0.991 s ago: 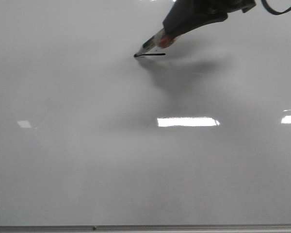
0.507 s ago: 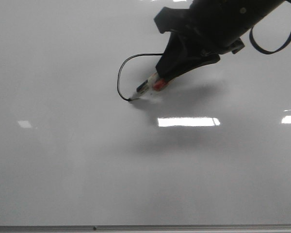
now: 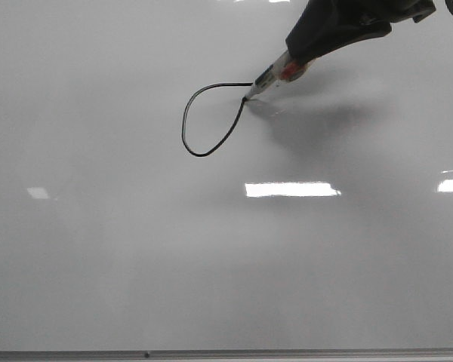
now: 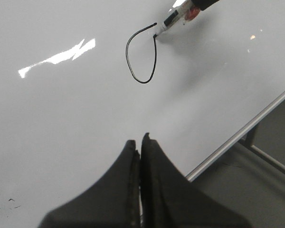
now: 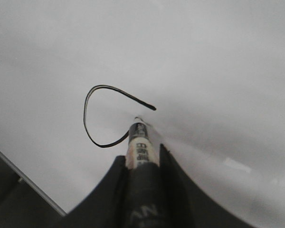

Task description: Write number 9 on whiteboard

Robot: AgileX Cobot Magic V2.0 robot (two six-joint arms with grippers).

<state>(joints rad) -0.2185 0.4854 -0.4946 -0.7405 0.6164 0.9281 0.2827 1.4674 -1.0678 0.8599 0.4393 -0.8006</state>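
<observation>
In the upper middle of the front view, the right gripper [image 3: 291,66] pinches a marker [image 3: 268,78] slanted so its tip meets the whiteboard [image 3: 136,264], closing the loop of the number 9 [image 3: 211,121]. The left gripper [image 4: 140,147], fingers pressed together and empty, hovers aside.

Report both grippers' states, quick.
Left gripper: shut, holding nothing, above the whiteboard.
Right gripper: shut on the marker, tip at the number 9.
</observation>
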